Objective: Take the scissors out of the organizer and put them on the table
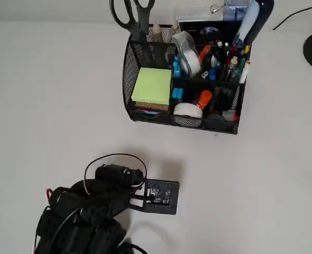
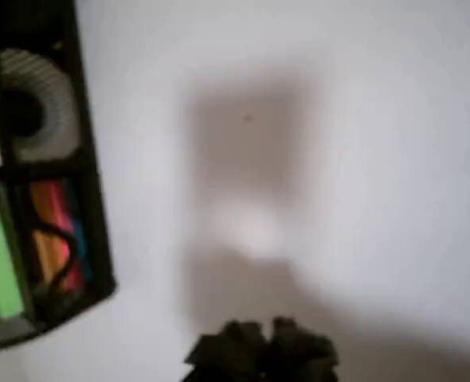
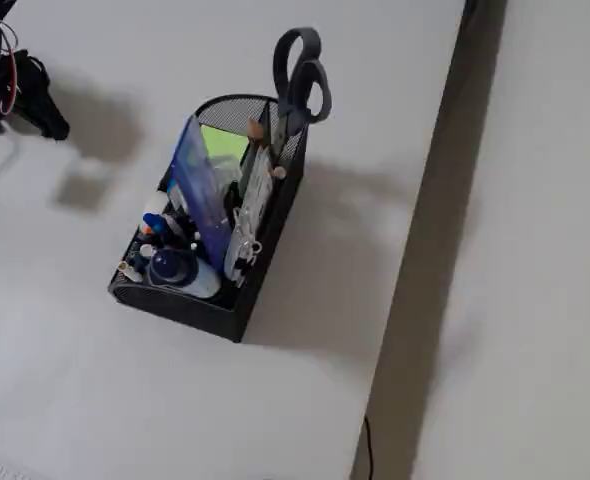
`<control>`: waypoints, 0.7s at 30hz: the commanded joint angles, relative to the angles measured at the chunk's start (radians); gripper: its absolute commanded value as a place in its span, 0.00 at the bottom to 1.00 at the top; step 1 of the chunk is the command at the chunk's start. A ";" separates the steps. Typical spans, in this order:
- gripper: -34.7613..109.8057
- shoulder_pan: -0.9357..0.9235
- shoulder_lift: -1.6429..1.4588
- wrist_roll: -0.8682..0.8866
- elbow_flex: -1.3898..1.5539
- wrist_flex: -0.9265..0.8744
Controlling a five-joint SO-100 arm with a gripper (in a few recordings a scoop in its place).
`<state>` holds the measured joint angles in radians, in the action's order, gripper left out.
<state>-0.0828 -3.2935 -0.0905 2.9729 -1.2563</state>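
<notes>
At the top of the overhead view, the scissors (image 1: pixel 131 13) are standing handles-up in the back left corner of the organizer (image 1: pixel 183 79), their blades hidden down inside the mesh. Well apart from them, at the bottom left, the arm is sitting folded over the table (image 1: pixel 50 95), with its gripper (image 1: pixel 158 197) lying low and pointing toward the right; whether its fingers are spread or pressed together I cannot tell. Seen from the fixed view, the scissors (image 3: pixel 300 75) are sticking up at the organizer's (image 3: pixel 210 290) far end, while the gripper (image 3: pixel 45 110) is hanging at the upper left edge, away from them.
</notes>
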 commanded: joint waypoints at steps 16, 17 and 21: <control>0.27 0.046 0.020 -0.337 -0.173 0.416; 0.29 0.071 0.066 -0.337 -0.219 0.463; 0.36 0.107 0.515 -0.253 -0.552 0.629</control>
<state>-0.0031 -3.1646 -0.3958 2.7888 -0.8084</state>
